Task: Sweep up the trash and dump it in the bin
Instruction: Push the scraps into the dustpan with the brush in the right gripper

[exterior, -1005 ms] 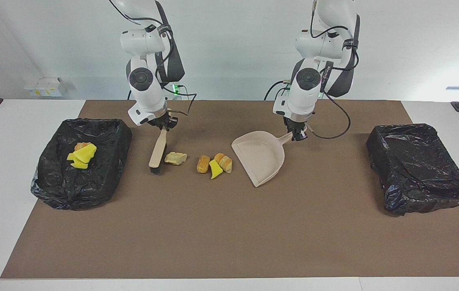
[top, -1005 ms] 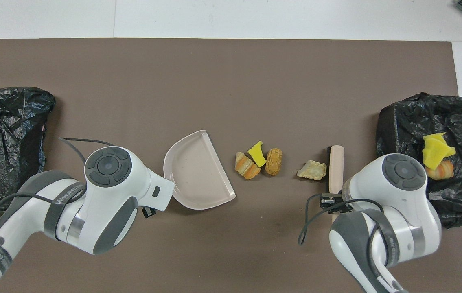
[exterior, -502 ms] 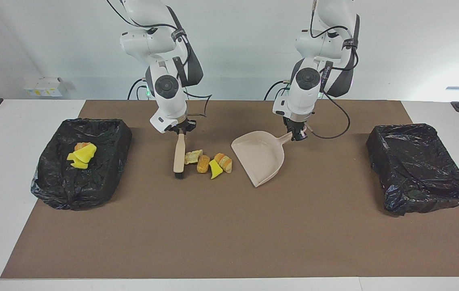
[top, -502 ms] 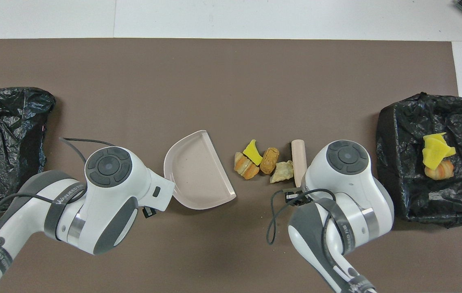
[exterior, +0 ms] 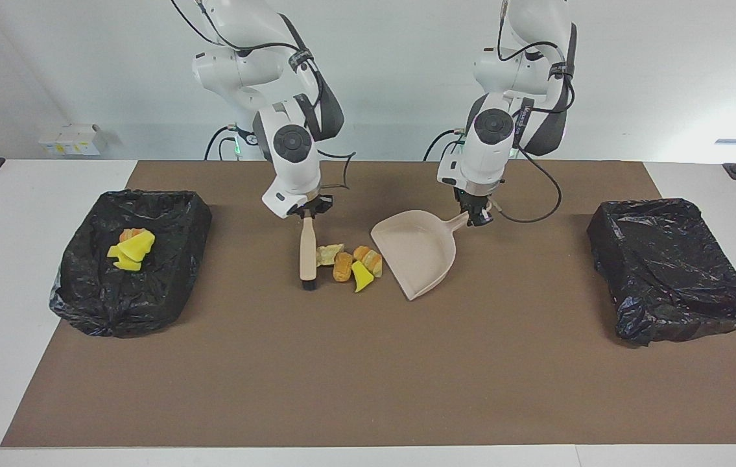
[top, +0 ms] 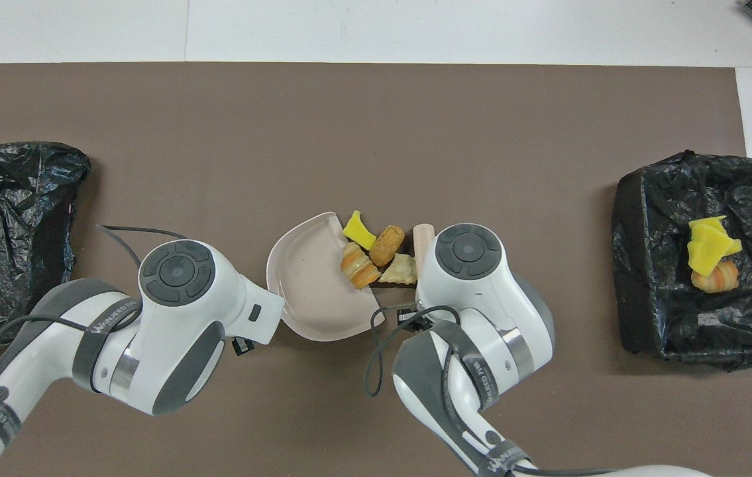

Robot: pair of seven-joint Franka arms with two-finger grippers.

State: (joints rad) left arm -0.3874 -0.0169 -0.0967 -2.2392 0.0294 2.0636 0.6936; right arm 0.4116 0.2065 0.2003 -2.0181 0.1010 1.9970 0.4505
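- The lighting is bright and even in both views, mostly from overhead, with no dim corner.
- Shadows are soft and short: a faint one lies at about 6 o'clock of the dustpan (exterior: 416,253) in the facing view.
- The black bin liner (exterior: 669,269) carries small white glints on its creases.
- At 3 o'clock in the facing view, the wall is washed out by strong glare.
- Focus is sharp throughout, and the mat (top: 376,132) edges run straight.

— The dustpan (exterior: 418,251)?
— Smooth beige plastic, matt, like the brush handle (exterior: 307,245).
— The bins (exterior: 128,259)?
— Glossy, crinkled black film.
— Trash (exterior: 349,262)?
— Spongy, crumbly chunks on a matt brown mat (exterior: 368,376).
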